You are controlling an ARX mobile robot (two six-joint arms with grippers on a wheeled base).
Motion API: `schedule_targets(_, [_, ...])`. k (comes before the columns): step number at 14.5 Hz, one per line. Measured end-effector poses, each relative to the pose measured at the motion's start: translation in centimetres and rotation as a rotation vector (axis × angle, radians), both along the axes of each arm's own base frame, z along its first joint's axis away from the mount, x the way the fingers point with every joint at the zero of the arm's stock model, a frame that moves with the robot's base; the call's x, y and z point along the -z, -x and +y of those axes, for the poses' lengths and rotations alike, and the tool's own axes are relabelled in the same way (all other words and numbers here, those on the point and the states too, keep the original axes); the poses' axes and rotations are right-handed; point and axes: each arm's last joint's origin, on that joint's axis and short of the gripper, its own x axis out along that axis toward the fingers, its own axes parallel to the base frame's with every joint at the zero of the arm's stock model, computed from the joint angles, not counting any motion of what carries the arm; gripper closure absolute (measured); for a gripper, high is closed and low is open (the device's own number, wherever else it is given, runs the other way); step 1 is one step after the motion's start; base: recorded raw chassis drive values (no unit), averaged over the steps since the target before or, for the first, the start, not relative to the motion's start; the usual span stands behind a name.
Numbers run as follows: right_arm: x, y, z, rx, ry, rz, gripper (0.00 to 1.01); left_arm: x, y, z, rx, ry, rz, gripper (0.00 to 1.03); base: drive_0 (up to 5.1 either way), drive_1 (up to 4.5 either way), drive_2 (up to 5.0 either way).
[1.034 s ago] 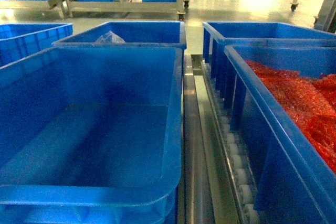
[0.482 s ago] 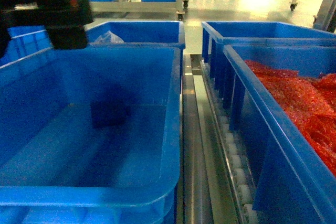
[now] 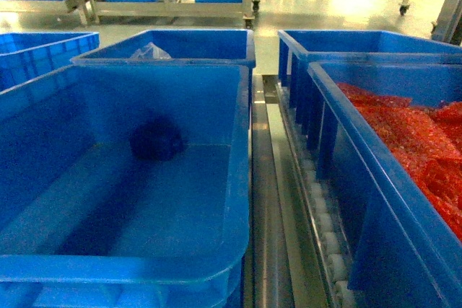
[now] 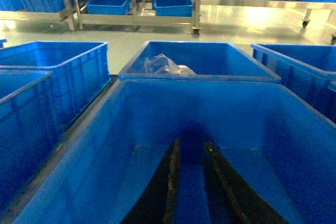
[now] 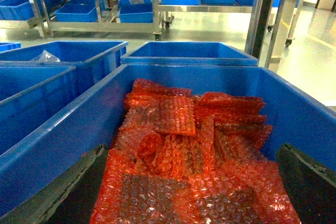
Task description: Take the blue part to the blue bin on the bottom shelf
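One dark blue part [image 3: 156,140] now lies on the floor of the blue bin [image 3: 242,178] in front of you, close to its far wall and left of centre. Half a second ago a dark arm filled the upper left of your head view and a squarer dark shape sat at that same spot in the bin; the arm has gone from that view, and a second ago the bin floor was bare.

Your head view shows no arm at all. Your left wrist view looks down into the same bin, where the left gripper [image 4: 191,182] shows two dark fingers [image 4: 169,184] standing a little apart with only blue bin floor between them, holding nothing. The part itself cannot be made out there; only a dark patch sits at the far wall beyond the fingertips.

Your right wrist view shows the right gripper [image 5: 191,192] with its two dark fingers [image 5: 63,192] spread wide at the lower corners, empty, above the neighbouring crate [image 5: 84,119] filled with red bubble-wrapped parts [image 5: 178,150]. In your head view that crate [image 3: 346,149] stands to the right across a steel rail [image 3: 271,214] edged with white rollers [image 3: 328,239]. Behind the blue bin, another crate [image 3: 195,45] holds a crumpled clear plastic bag [image 3: 149,52].
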Motion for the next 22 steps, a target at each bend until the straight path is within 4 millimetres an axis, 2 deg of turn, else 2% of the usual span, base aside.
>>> schedule_targets(1, [0.0, 0.0, 0.0, 0.000, 0.000, 0.000, 0.03, 0.2, 0.8, 0.6, -0.005, 0.001, 0.000, 1.02, 0.0, 0.00, 0.0])
schedule_targets(5, [0.0, 0.0, 0.0, 0.000, 0.000, 0.000, 0.03, 1.0, 3.5, 2.1, -0.002, 0.001, 0.002, 1.01, 0.0, 0.00, 0.0])
schedule_targets(7, [0.0, 0.0, 0.0, 0.000, 0.000, 0.000, 0.03, 1.5, 4.2, 2.4, -0.004, 0.003, -0.025, 1.01, 0.0, 0.00, 0.0])
schedule_targets(9, [0.0, 0.0, 0.0, 0.000, 0.000, 0.000, 0.03, 2.6, 5.0, 3.3, 0.008, 0.001, 0.033, 1.01, 0.0, 0.00, 0.0])
schedule_targets(14, [0.0, 0.0, 0.0, 0.000, 0.000, -0.001, 0.03, 1.6, 6.5, 3.6, 0.002, 0.002, -0.013, 1.01, 0.0, 0.00, 0.0])
schedule_targets(22, [0.0, 0.0, 0.0, 0.000, 0.000, 0.000, 0.03, 1.3, 8.4, 3.6, 0.002, 0.002, -0.024, 1.01, 0.0, 0.00, 0.0])
